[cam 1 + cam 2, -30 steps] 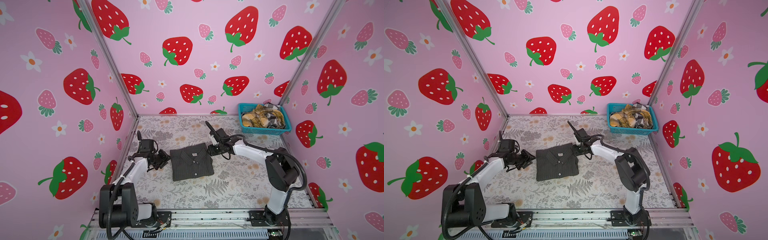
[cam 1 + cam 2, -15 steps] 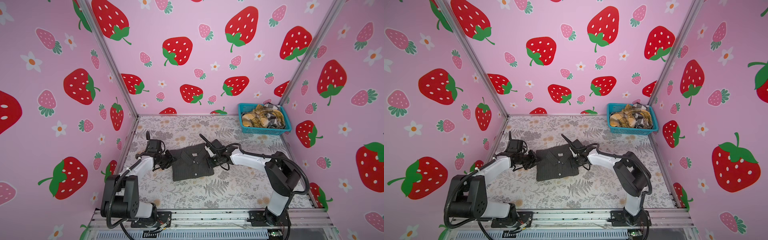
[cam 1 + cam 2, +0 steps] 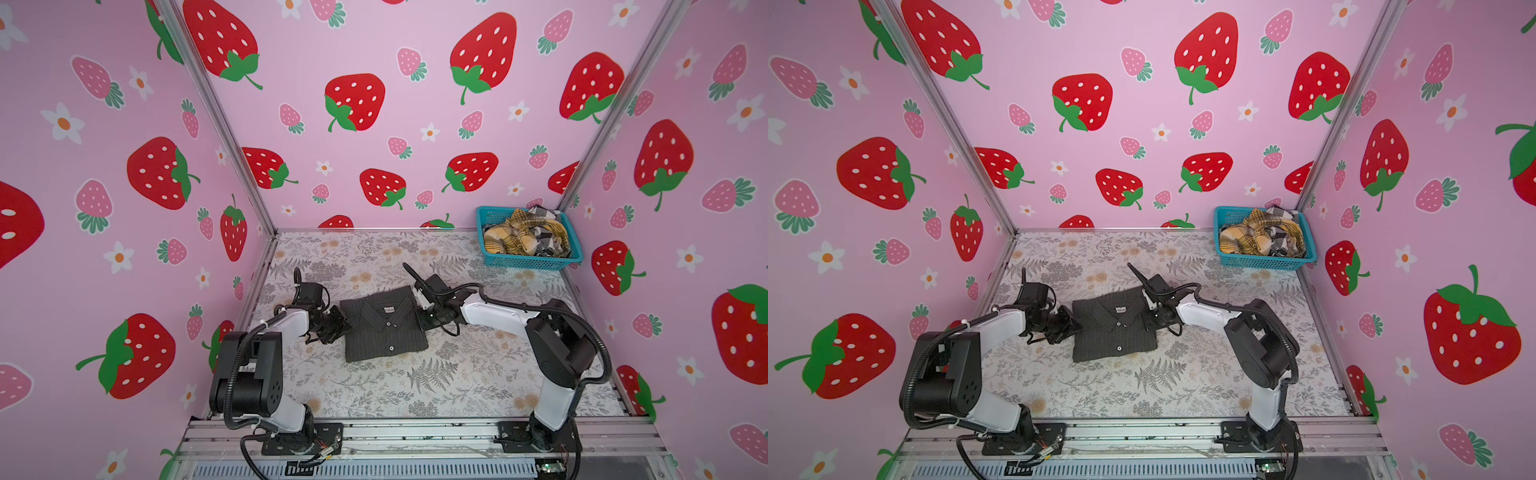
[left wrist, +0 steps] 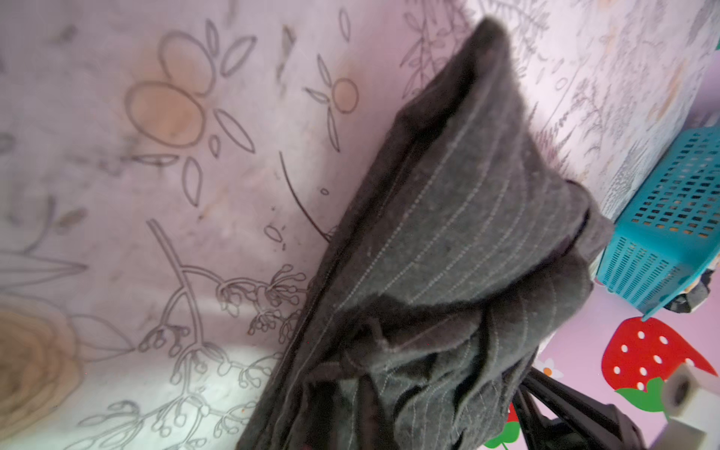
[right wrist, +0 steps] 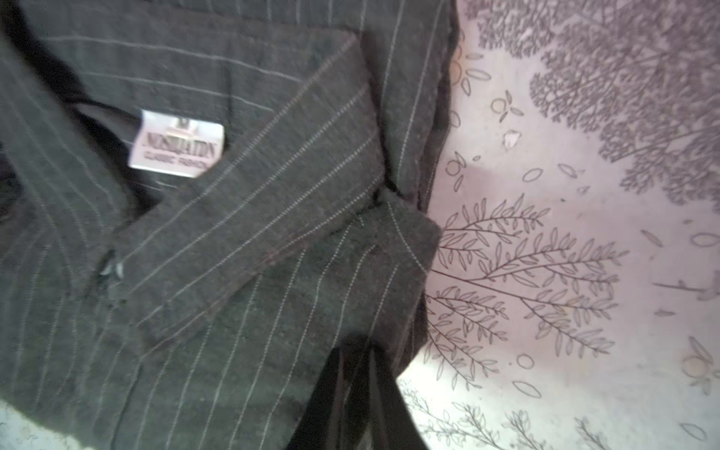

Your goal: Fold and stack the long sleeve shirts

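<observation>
Flanking the folded shirt (image 3: 384,328) mid-frame, left fingers (image 3: 341,326) and right fingers (image 3: 422,320) meet its side edges; whether they grip cannot be told. Bare bench (image 3: 457,382) spreads below.

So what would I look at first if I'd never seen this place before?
Probably the big red strawberries all over the pink walls. Next, the dark pinstriped shirt, folded into a neat rectangle in the middle of the flowery table, with the left gripper and right gripper at its two sides. Then the turquoise basket in the far right corner, stuffed with a crumpled yellow plaid shirt and a black-and-white checked one.
</observation>
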Controlling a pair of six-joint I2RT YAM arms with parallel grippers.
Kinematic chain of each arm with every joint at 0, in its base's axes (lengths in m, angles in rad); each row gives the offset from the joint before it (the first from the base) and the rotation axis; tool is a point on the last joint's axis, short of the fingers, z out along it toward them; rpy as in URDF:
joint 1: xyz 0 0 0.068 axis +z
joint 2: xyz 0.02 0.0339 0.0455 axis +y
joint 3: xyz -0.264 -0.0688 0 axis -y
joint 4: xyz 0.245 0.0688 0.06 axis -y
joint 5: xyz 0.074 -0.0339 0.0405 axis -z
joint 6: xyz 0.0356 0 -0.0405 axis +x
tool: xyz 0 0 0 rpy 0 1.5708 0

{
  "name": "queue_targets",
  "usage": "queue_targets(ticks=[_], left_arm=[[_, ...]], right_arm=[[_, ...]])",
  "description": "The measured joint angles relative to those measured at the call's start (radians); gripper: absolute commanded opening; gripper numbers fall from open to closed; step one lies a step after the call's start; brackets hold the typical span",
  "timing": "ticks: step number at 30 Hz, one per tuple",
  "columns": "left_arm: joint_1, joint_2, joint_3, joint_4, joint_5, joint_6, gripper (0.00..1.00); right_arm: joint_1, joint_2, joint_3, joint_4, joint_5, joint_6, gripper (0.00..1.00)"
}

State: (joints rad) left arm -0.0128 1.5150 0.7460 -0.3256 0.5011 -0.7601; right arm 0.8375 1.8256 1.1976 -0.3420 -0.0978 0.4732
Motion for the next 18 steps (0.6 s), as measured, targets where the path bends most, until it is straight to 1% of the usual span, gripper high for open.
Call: queue_targets(ticks=[1, 3, 5, 8, 11, 15, 18], left_arm=[[-0.002, -0.022, 0.017, -0.032, -0.011, 0.011, 0.53], [-0.018, -0.06, 0.081, -0.097, -0.045, 0.043, 0.57], [-0.045, -0.069, 0.175, -0.144, -0.085, 0.081, 0.56], [-0.088, -0.034, 0.309, -0.167, -0.134, 0.129, 0.55], [-0.124, 0.056, 0.39, -0.18, -0.17, 0.161, 0.55], [-0.174, 0.219, 0.467, -0.226, -0.222, 0.194, 0.55], [-0.204, 0.305, 0.516, -0.261, -0.253, 0.215, 0.5]], right_arm=[[0.0, -0.01, 0.017, -0.012, 0.003, 0.0, 0.24], [0.0, -0.028, 0.053, -0.034, 0.009, 0.0, 0.26], [0.0, -0.045, 0.086, -0.042, 0.014, 0.0, 0.26], [0.0, -0.06, 0.114, -0.045, 0.022, 0.0, 0.26], [0.0, -0.06, 0.115, -0.052, 0.027, 0.001, 0.26], [0.002, -0.06, 0.096, -0.057, 0.022, 0.005, 0.26], [0.006, -0.06, 0.073, -0.055, 0.014, 0.007, 0.26]])
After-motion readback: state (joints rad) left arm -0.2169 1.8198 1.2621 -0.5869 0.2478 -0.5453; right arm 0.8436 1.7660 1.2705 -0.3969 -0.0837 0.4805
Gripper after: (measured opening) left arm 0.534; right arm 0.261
